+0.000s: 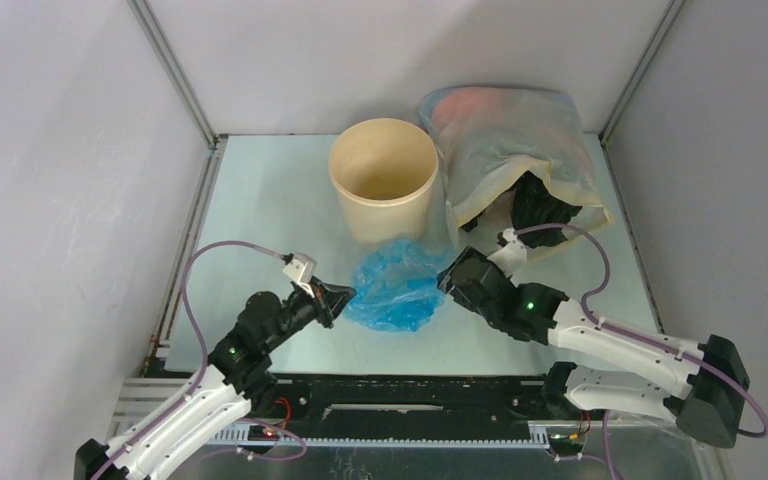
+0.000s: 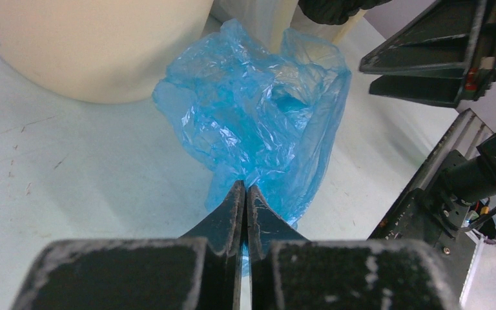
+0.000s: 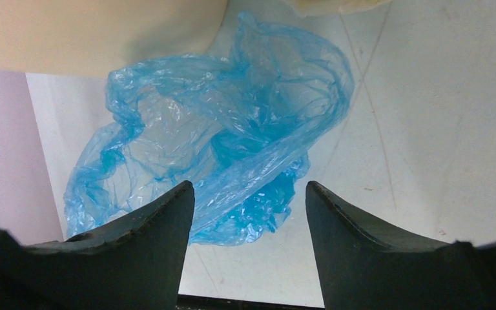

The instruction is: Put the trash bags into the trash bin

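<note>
The crumpled light-blue trash bag (image 1: 395,285) lies on the table just in front of the tan trash bin (image 1: 382,180), which stands upright and looks empty. My left gripper (image 1: 345,297) is at the bag's left edge; in the left wrist view its jaws (image 2: 245,187) are pressed together with nothing between them. My right gripper (image 1: 447,280) is at the bag's right edge, open, its jaws (image 3: 248,184) spread over the bag's (image 3: 213,129) near rim and bare table. The bin's wall shows in both wrist views (image 2: 90,45) (image 3: 90,32).
A large cloudy clear-and-beige plastic sack (image 1: 515,150) stands at the back right beside the bin, with dark items in it. Grey walls enclose the table on three sides. The black rail (image 1: 410,385) runs along the near edge. The right gripper's body (image 2: 426,58) shows in the left wrist view.
</note>
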